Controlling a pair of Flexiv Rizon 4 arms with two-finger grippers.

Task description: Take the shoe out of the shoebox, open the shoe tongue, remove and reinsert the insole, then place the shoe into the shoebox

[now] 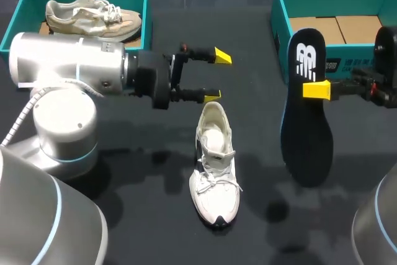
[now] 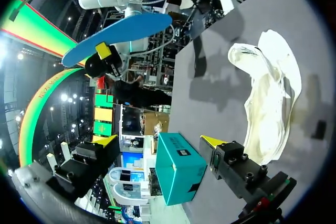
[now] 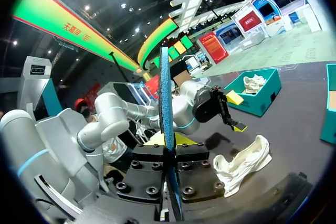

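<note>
A white shoe lies on the black table near its middle, with its opening toward my left gripper. That gripper hovers just beyond the shoe's heel, open and empty. In the left wrist view the shoe lies off to one side of the open gripper. My right gripper is shut on a black insole, held upright above the table to the right of the shoe. The right wrist view shows the insole edge-on between the fingers of the right gripper, with the shoe beyond.
A teal shoebox with cardboard inside stands at the back right, behind the insole. Another teal box at the back left holds a beige shoe. My left arm's thick body spans the table's left side.
</note>
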